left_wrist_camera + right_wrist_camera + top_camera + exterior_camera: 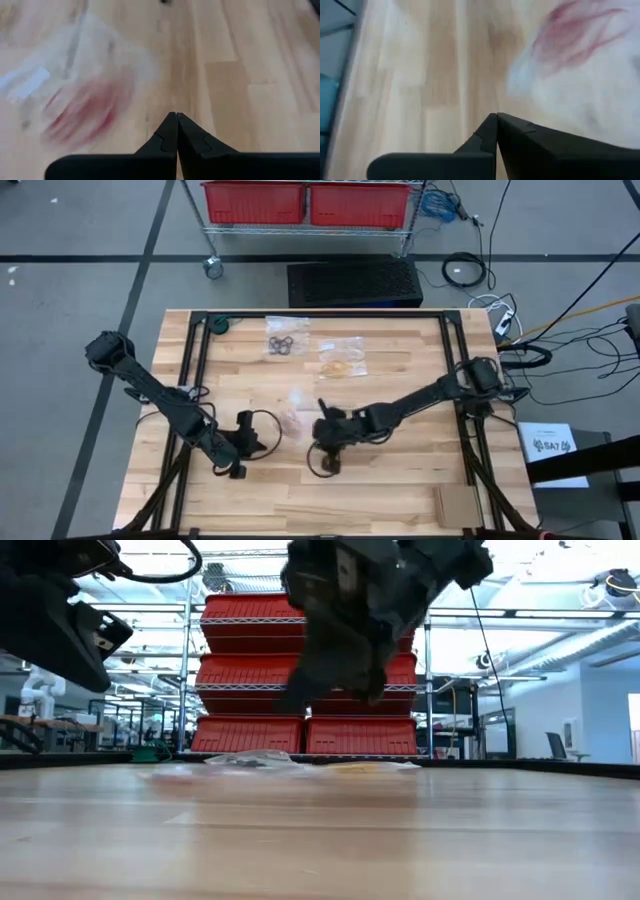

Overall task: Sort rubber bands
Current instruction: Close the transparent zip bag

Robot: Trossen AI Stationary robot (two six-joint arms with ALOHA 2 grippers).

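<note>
The rubber bands lie in three clear flat bags on the wooden table: black ones [285,343] and tan ones [342,358] toward the far edge, red ones [293,417] at the middle. The red bag also appears blurred in the left wrist view [85,112] and the right wrist view [580,35]. My left gripper [262,443] [176,117] is shut, above the table left of the red bag and pointing slantwise down at it. My right gripper [319,418] [496,117] is shut, just right of the red bag, clear of the table in the low view [335,690].
Black frame rails [190,380] [458,380] run along the table's left and right sides. A cardboard piece [455,502] lies at the near right corner. A shelf with red bins [310,202] stands beyond the far edge. Bare wood stretches along the near edge [330,505].
</note>
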